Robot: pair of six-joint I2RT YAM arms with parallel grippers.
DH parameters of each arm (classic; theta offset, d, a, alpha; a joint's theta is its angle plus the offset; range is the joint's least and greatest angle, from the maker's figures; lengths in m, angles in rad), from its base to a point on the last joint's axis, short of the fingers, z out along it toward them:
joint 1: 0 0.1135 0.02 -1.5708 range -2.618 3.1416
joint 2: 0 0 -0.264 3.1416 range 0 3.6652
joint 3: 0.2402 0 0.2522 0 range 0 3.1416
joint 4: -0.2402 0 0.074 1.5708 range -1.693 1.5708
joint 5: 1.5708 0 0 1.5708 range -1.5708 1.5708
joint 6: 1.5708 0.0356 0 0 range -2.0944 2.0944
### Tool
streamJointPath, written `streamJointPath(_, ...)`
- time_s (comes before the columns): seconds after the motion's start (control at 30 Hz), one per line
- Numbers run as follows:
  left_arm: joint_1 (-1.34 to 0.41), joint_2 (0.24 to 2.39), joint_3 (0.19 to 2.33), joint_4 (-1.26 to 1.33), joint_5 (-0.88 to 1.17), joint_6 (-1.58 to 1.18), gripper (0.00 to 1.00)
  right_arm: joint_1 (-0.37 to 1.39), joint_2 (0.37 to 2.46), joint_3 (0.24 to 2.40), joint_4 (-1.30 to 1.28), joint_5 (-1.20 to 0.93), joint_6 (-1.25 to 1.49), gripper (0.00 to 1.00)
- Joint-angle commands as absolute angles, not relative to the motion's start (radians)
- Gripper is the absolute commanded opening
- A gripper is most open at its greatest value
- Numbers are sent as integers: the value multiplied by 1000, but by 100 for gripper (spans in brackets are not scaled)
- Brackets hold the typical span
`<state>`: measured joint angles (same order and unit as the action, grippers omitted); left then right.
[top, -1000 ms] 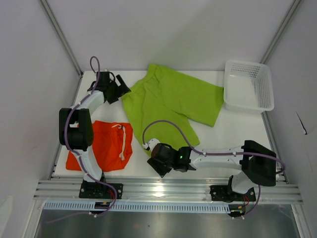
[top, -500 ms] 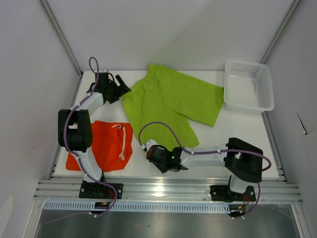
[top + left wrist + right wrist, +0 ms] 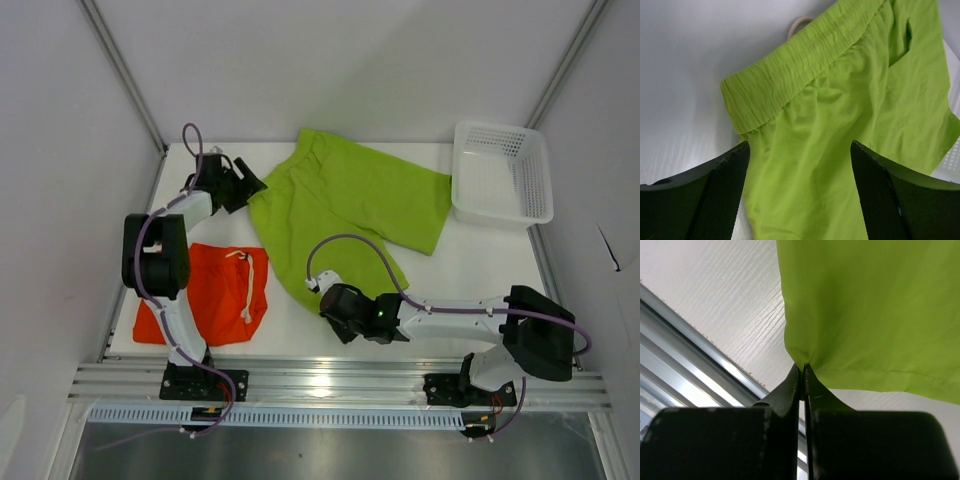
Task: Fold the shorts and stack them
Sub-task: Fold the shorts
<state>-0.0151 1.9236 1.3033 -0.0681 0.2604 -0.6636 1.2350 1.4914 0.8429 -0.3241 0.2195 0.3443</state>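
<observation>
Fold step on green shorts, spread mid-desk: right claw pinched the near hem corner, left claw hung open over the waistband corner. The orange shorts lay folded front-left. Next, likely: left closes, both lift together.

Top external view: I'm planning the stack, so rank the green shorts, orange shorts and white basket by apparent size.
1. green shorts, spread out, clearly largest.
2-3. orange shorts and white basket look alike; the left arm hides part of the orange pair, so unranked.
</observation>
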Motion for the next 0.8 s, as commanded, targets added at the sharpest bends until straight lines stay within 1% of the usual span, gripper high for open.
streamJointPath(0.0,-3,1950,1272,-6,288,-713,82,1227,1439,816,-304,204,374,0)
streamJointPath(0.23,41,1956,1186,109,290,-784,82,1218,1442,788,-262,178,393,0)
streamJointPath(0.4,51,1985,1184,130,298,-822,82,1216,1433,778,-245,169,403,0)
streamJointPath(0.53,54,2017,1177,213,317,-873,81,1216,1419,770,-244,167,402,0)
streamJointPath(0.63,54,2043,1175,259,340,-934,79,1216,1416,765,-238,163,405,0)
streamJointPath(0.77,54,2080,1178,302,353,-1009,73,1216,1417,767,-233,158,410,0)
